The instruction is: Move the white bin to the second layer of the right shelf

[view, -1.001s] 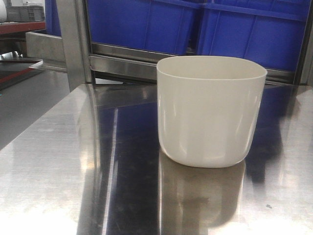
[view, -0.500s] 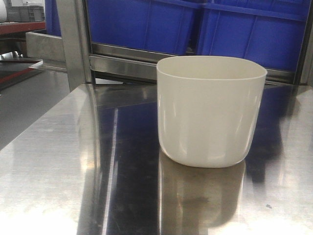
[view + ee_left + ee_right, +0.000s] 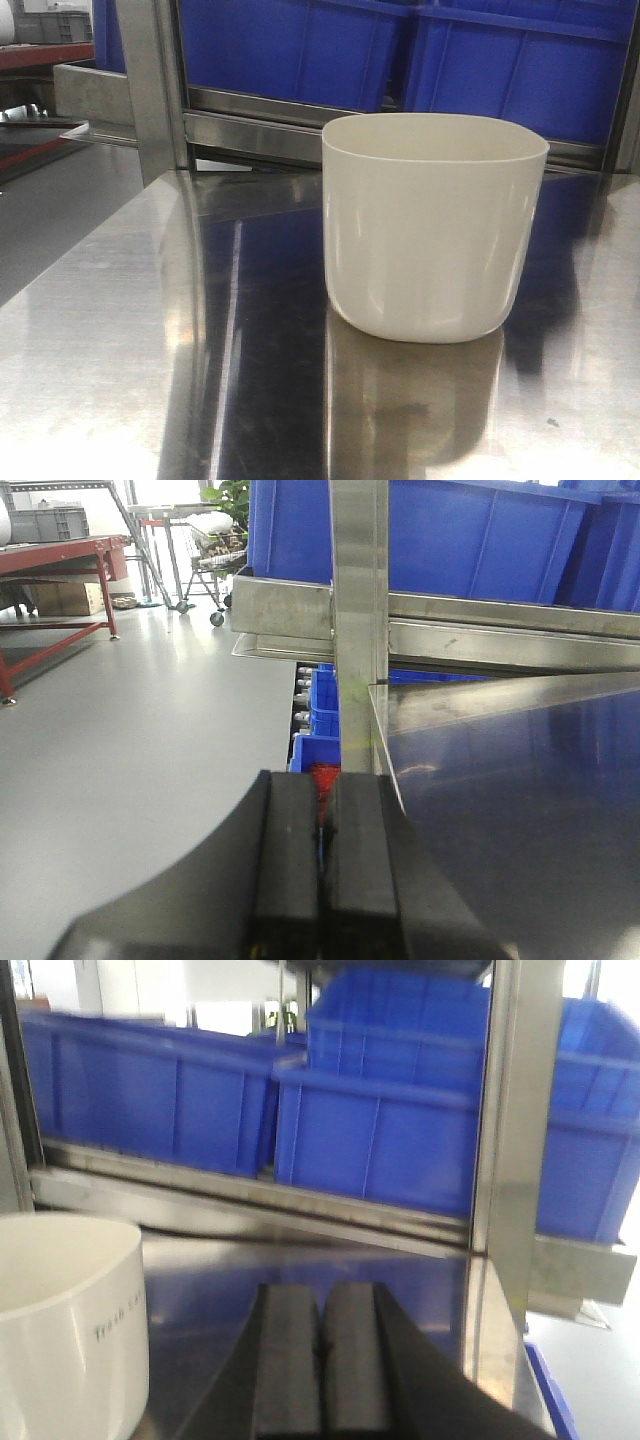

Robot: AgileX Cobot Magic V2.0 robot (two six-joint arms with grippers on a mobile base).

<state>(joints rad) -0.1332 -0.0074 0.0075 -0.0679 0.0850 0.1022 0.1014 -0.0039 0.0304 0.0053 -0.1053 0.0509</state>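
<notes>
The white bin [image 3: 432, 230] sits upright on the shiny bench [image 3: 120, 380], where it was a second ago, only looking a tiny bit bigger. So the job has barely begun. The left claw [image 3: 322, 805] and right claw [image 3: 320, 1310] are both squeezed together, holding nothing. Bare bench lies left of the bin; blue crates [image 3: 290, 45] and a steel post [image 3: 150, 90] stand behind.
</notes>
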